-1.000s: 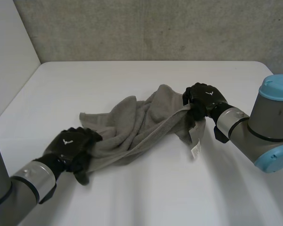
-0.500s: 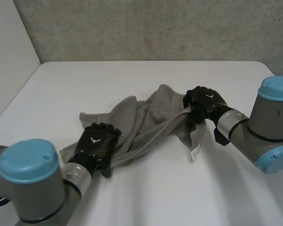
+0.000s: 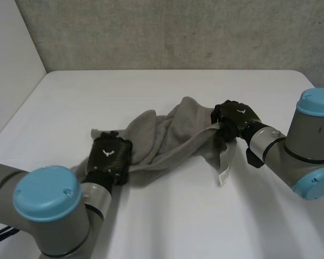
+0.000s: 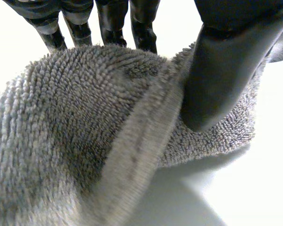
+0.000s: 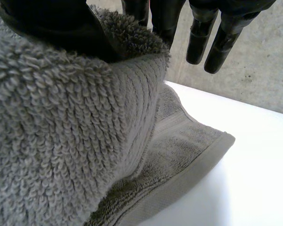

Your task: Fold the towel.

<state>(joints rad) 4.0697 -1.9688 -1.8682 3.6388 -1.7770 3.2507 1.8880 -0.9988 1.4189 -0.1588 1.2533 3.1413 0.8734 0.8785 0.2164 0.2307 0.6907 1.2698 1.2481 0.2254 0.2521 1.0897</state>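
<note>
A crumpled grey towel (image 3: 167, 135) lies bunched across the middle of the white table (image 3: 178, 221). My left hand (image 3: 109, 158) sits on its near left end. In the left wrist view the thumb (image 4: 221, 70) presses into a fold of the towel (image 4: 85, 132) with the fingers (image 4: 108, 23) behind it, pinching the cloth. My right hand (image 3: 235, 120) is curled on the towel's right edge and holds it slightly raised. In the right wrist view the thumb (image 5: 52, 23) clamps the towel (image 5: 61, 132). A white label (image 3: 223, 177) hangs below that hand.
The table's far edge meets a grey wall (image 3: 167, 32), and a white panel (image 3: 11, 70) stands along the left side. Bare tabletop lies in front of the towel and behind it.
My left arm swung in and its hand moved right along the towel's near left end, then closed on the cloth. The right hand has hardly moved.
</note>
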